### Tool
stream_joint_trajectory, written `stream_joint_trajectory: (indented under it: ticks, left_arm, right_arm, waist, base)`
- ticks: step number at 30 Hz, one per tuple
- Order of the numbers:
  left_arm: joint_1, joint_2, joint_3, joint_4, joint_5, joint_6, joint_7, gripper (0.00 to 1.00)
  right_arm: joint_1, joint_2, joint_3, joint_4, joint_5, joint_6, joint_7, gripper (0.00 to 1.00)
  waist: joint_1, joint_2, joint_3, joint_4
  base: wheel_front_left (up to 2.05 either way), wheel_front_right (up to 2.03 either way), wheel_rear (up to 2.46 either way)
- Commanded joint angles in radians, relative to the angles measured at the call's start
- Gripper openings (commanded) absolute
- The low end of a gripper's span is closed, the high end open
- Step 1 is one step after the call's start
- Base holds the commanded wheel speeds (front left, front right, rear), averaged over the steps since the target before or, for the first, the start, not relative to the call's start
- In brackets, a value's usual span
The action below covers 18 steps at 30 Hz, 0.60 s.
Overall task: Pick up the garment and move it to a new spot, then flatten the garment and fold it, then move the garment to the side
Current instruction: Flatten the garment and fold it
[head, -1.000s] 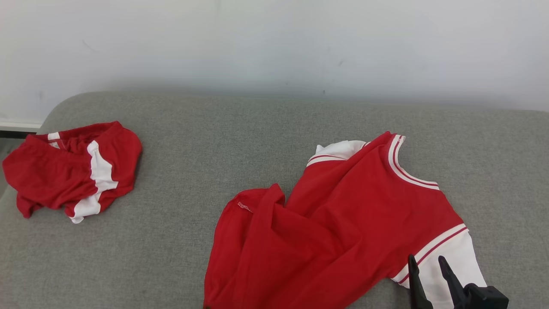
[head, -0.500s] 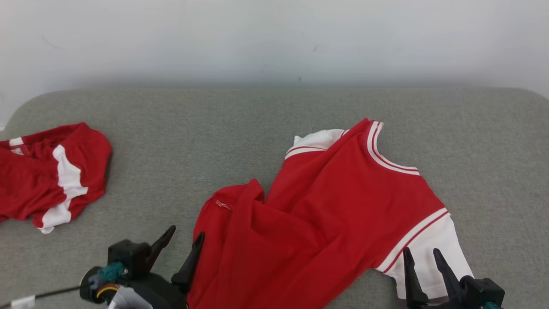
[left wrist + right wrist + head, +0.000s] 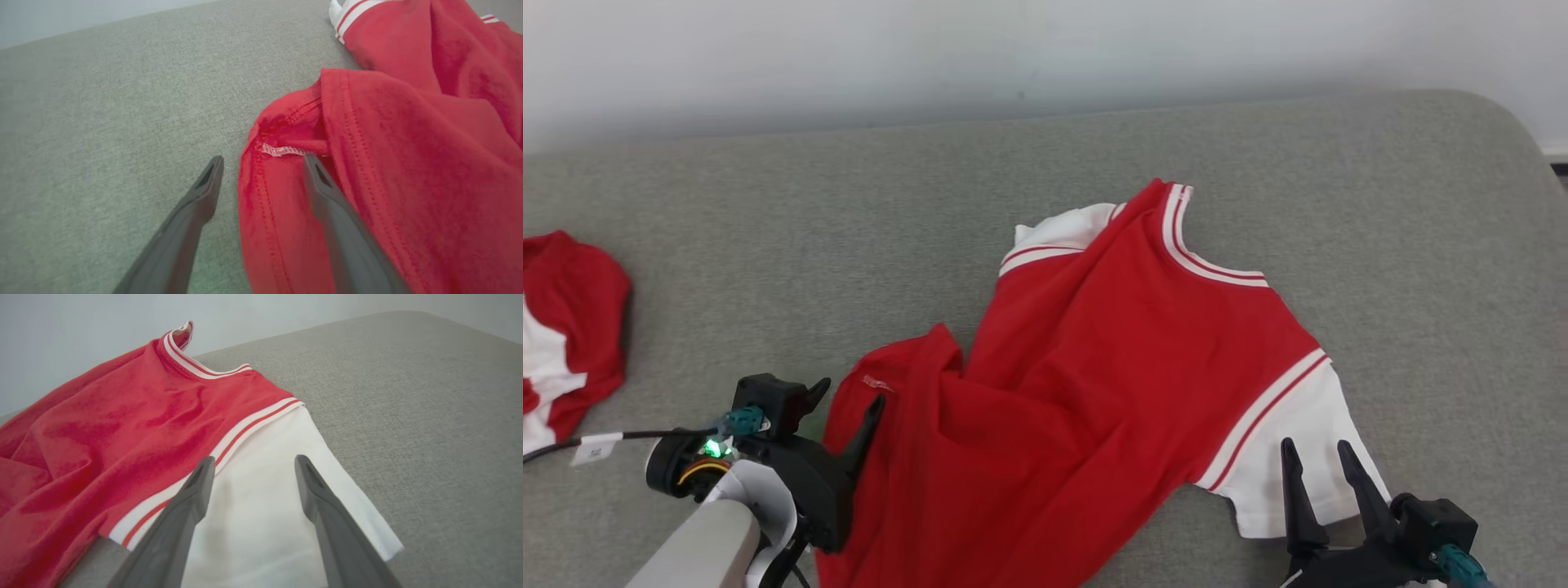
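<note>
Garment: a red T-shirt (image 3: 1111, 367) with white sleeves lies rumpled on the grey fabric cushion (image 3: 768, 245), right of its middle. The collar points to the far edge and the hem to the near edge.
Left tool (image 3: 849, 392): spread wide and holding nothing, at the shirt's left hem corner.
Left wrist view: one finger (image 3: 196, 204) is over bare cushion and the other over red cloth, with the stitched hem (image 3: 261, 204) between them. Contact cannot be told.
Right tool (image 3: 1315, 445): wide apart and empty, by the near edge.
Right wrist view: both fingers stand above the white sleeve (image 3: 253, 506), with the striped seam beside one.
Head view: a second red-and-white garment (image 3: 564, 327) is bunched at the cushion's left edge, well apart from the shirt. A tagged cable (image 3: 596, 447) crosses the cushion to the left wrist.
Behind: a pale wall (image 3: 1013, 49).
</note>
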Motion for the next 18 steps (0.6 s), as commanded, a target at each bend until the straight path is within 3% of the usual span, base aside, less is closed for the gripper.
stream_joint_trajectory:
  ticks: [1, 3, 4, 5, 6, 18]
  left_arm:
    - [-0.022, 0.008, -0.022, 0.025, -0.015, 0.002, 0.008, 1.00]
    - [-0.041, 0.009, -0.057, 0.048, -0.029, 0.002, 0.018, 1.00]
    - [-0.053, 0.011, -0.071, 0.054, -0.031, 0.002, 0.008, 0.76]
    - [-0.066, 0.013, -0.080, 0.060, -0.038, 0.002, -0.004, 0.27]
    - [-0.072, 0.014, -0.093, 0.067, -0.040, 0.002, -0.009, 0.00]
    - [-0.328, 0.074, -0.210, 0.065, -0.068, 0.001, -0.056, 0.00]
  right_arm:
    - [-0.002, 0.001, -0.001, 0.001, 0.004, -0.003, -0.004, 1.00]
    - [-0.001, 0.001, -0.004, -0.001, 0.005, -0.003, -0.004, 1.00]
    - [0.002, 0.001, -0.006, -0.001, 0.005, -0.003, -0.004, 1.00]
    - [0.003, 0.001, -0.007, -0.002, 0.005, -0.003, -0.004, 1.00]
    - [0.004, 0.001, -0.009, -0.003, 0.005, -0.003, -0.004, 1.00]
    - [-0.038, 0.001, 0.002, -0.016, 0.000, -0.003, -0.004, 1.00]
  waist:
    - [-0.0001, -0.0001, 0.021, -0.035]
    - [-0.0001, -0.0001, 0.020, -0.042]
    - [-0.0001, -0.0001, 0.020, -0.044]
    - [-0.0001, -0.0001, 0.021, -0.045]
    - [-0.0001, -0.0001, 0.021, -0.046]
    - [-0.0001, -0.0001, 0.066, -0.056]
  base:
    - [0.00, 0.00, 0.00]
    - [0.00, 0.00, 0.00]
    - [0.00, 0.00, 0.00]
    - [0.00, 0.00, 0.00]
    - [0.00, 0.00, 0.00]
    - [0.00, 0.00, 0.00]
